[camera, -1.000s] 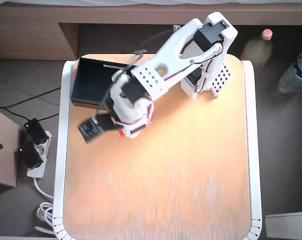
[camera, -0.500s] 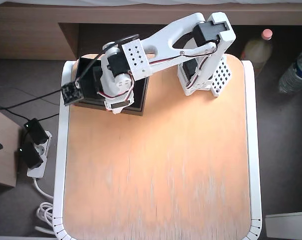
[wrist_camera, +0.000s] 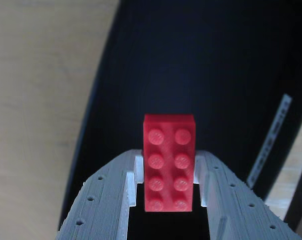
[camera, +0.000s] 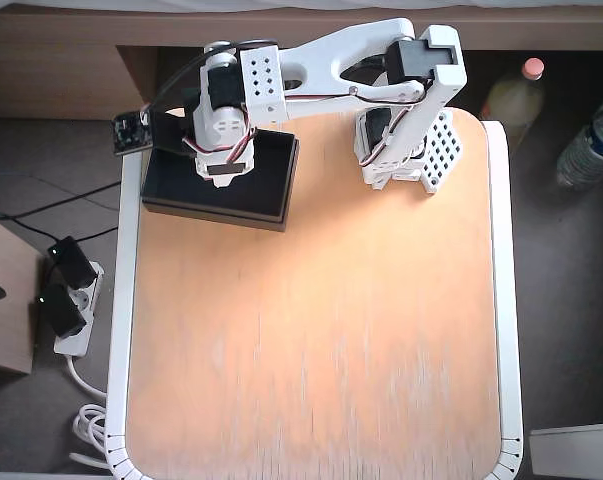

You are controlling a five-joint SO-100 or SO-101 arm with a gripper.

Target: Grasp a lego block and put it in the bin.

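While the block [wrist_camera: 169, 169] is clamped between the two fingers of the gripper [wrist_camera: 168, 192], its long axis is seen running straight out from the jaws in the wrist view, studs toward the camera. Beyond it, the dark floor of the bin [wrist_camera: 216, 65] fills the background, so the block is judged to hang above the bin; a release would drop it inside. Height above the floor cannot be told. In the overhead view the gripper and block are hidden under the arm [camera: 226, 120]; bin [camera: 266, 190] sits at the desk's [camera: 321, 340] far left corner.
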